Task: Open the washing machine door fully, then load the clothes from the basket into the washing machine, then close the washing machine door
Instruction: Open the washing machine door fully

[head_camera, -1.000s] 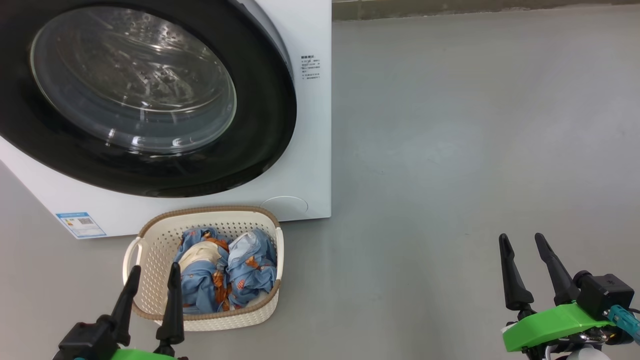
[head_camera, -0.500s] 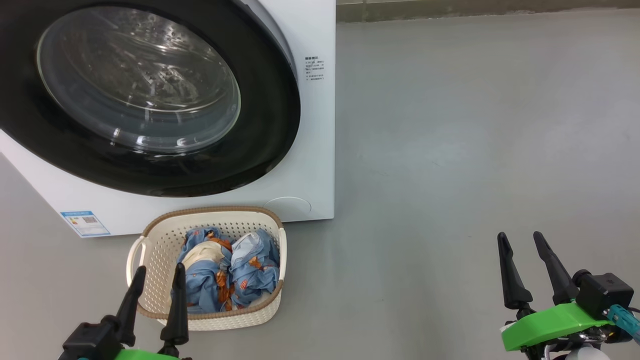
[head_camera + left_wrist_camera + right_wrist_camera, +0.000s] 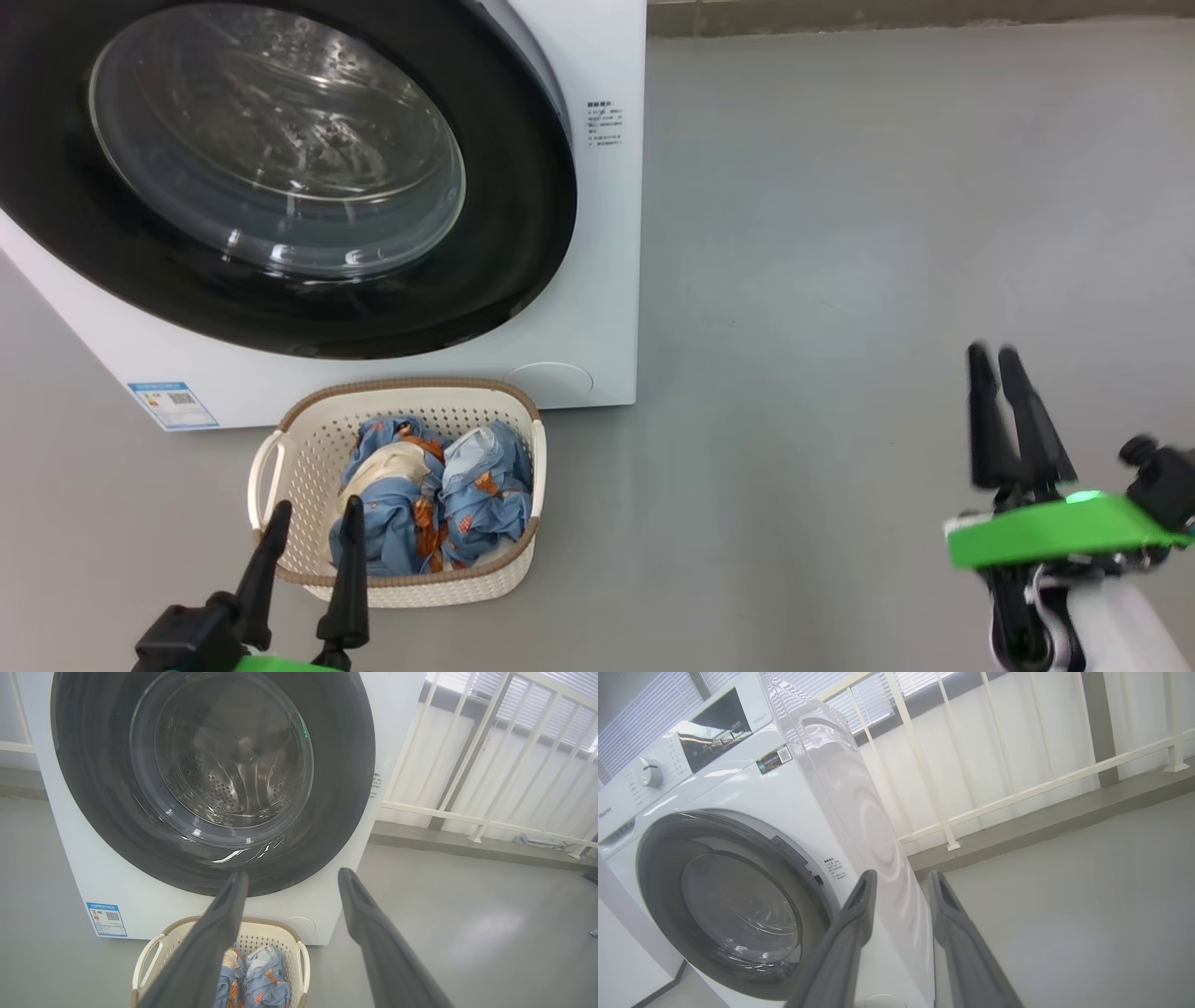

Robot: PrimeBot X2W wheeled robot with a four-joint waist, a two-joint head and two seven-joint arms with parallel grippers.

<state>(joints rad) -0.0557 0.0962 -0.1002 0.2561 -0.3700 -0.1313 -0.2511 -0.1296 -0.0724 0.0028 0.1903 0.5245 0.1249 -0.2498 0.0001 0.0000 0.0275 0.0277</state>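
**Facing the washer with both grippers empty**

We see first the floor: a smooth grey surface with a soft shine. At its far edge a low grey kerb carries a cream railing of thin bars. Behind the railing is a pale wall, and above it are window blinds.

The washing machine stands on this floor, at the upper left of the head view. The washing machine door stands slightly ajar from the white front, and through its glass we see the steel drum. On top, the right wrist view shows a dark panel and a round knob.

The basket sits on the floor just in front of the machine, under the door. The clothes lie crumpled inside it.

The left gripper hangs over the near side of the basket. Its fingers are spread wide and hold nothing. The right gripper is well apart, over bare floor to the right of the machine. Its fingers are only a little parted, with nothing between them.

A small blue label is at the machine's lower left corner.
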